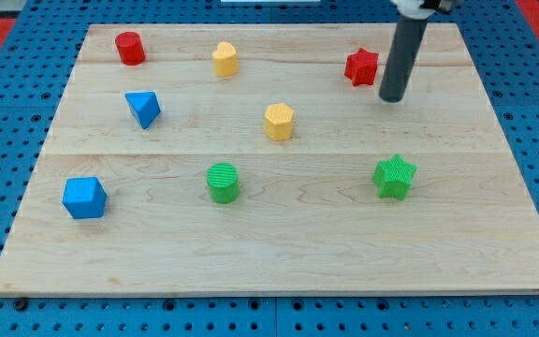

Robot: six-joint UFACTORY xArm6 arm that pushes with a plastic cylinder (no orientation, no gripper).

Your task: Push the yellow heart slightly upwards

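Yellow heart sits in the upper part of the frame, a little left of the middle, near the top edge of the surface. Its heart form is hard to make out from this angle; it looks like a small rounded block.

My tip is in the upper right of the frame, well apart from the yellow heart. It stands just beside the red star, on that block's right and slightly lower, and I cannot tell if they touch. The arm has no fingers, so nothing opens or closes, and the rod holds nothing. The rod is dark, straight and round, and its upper end is cut off by the top of the frame.

The surface is pale wood with visible grain and long seams. It lies on a blue board with many holes.

The other blocks look like ribbed plastic: a red cylinder at upper left, a blue triangular block below it, a yellow hexagon near the centre, a blue cube at lower left, a green cylinder below the centre, and a green star at right.
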